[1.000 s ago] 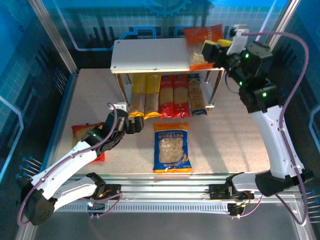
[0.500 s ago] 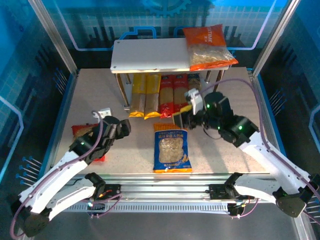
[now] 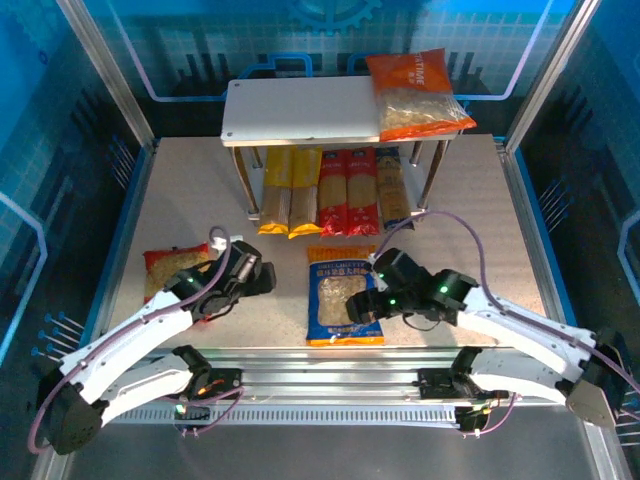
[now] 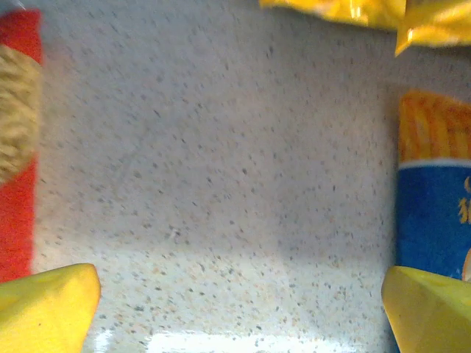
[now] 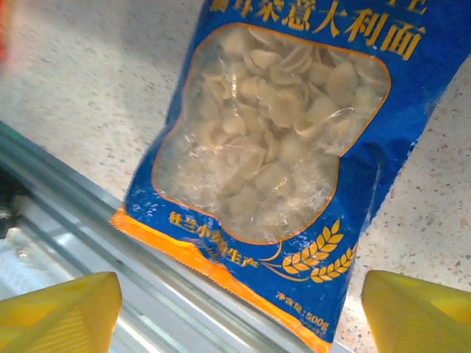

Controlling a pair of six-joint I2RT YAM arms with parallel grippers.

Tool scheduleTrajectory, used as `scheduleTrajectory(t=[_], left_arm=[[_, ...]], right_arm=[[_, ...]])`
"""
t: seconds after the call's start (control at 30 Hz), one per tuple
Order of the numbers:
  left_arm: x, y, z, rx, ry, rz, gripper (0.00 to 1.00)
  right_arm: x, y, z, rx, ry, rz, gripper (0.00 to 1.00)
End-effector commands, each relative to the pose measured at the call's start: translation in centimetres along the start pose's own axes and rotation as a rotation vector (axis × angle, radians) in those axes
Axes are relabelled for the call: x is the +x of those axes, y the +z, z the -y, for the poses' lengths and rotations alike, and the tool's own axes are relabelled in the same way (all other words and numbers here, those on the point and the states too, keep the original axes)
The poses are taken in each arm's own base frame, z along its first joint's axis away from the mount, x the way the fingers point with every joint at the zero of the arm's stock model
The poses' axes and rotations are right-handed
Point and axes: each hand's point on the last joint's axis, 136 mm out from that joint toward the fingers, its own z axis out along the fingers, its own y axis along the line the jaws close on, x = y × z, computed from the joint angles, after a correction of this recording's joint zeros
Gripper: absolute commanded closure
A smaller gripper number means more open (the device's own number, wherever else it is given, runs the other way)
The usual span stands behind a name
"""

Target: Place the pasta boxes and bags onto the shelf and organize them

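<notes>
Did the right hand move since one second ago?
Yes. The right hand left the top of the shelf, coming toward the near edge, now above the blue bag.

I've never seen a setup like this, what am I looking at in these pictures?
Two robot arms are bolted at the near edge of a table. The wide picture looks from above and behind them; the other two come from a camera on each wrist. A two-tier shelf carries an orange pasta bag on top and five spaghetti packs below. A blue pasta bag and a red pasta bag lie on the table. The left tool is open over bare table; the right tool is open above the blue pasta bag. Nothing is held.
</notes>
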Motion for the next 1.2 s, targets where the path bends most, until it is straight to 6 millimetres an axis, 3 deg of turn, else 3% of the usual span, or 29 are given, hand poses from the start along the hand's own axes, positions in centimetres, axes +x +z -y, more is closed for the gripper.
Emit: scheduleTrajectory(t=[0.0,0.1,0.3,0.37,0.47,0.57,0.7,0.8,0.87,0.97,1.07,1.17], left_arm=[[0.1,0.6,2.1,0.070,-0.032,0.000,0.01],[-0.2,0.8,2.9,0.091,-0.026,0.011,0.01],[0.2,2.1,4.2,0.135,-0.031,-0.005,0.01],[0.5,2.4,5.1,0.169,-0.034,-0.008,0.01],[1.2,2.3,6.9,0.190,0.002,-0.005,0.01],[1.9,2.4,8.7,0.182,0.055,-0.001,0.01],[2.1,2.9,9.7,0.190,0.058,-0.005,0.01],[1.8,2.6,9.5,0.185,0.054,0.009,0.01],[1.3,2.0,8.9,0.174,0.053,0.031,0.01],[0.3,0.7,7.8,0.162,0.049,0.074,0.01],[-0.6,-0.8,6.8,0.158,0.039,0.108,0.01],[-1.3,-1.8,5.8,0.151,0.033,0.136,0.01]], right_arm=[[-1.2,1.0,0.0,0.103,0.023,0.054,0.07],[-2.1,2.5,-0.9,0.123,0.028,0.071,0.06],[-3.5,4.7,-0.1,0.253,0.037,0.057,0.05],[-3.9,4.2,0.5,0.286,0.041,0.088,0.05],[-4.5,1.8,2.6,0.310,0.078,0.157,0.04],[-3.3,0.9,6.3,0.327,0.174,0.114,0.05],[-2.1,2.6,7.4,0.094,0.333,0.052,0.08],[-1.4,3.5,8.6,0.089,0.358,0.012,0.07],[-1.3,4.0,8.2,0.067,0.351,-0.008,0.08],[-1.1,5.1,7.8,0.032,0.363,-0.035,0.16],[-0.7,6.3,7.6,0.008,0.383,-0.063,0.36],[-0.6,7.4,7.1,-0.034,0.403,-0.076,0.44]])
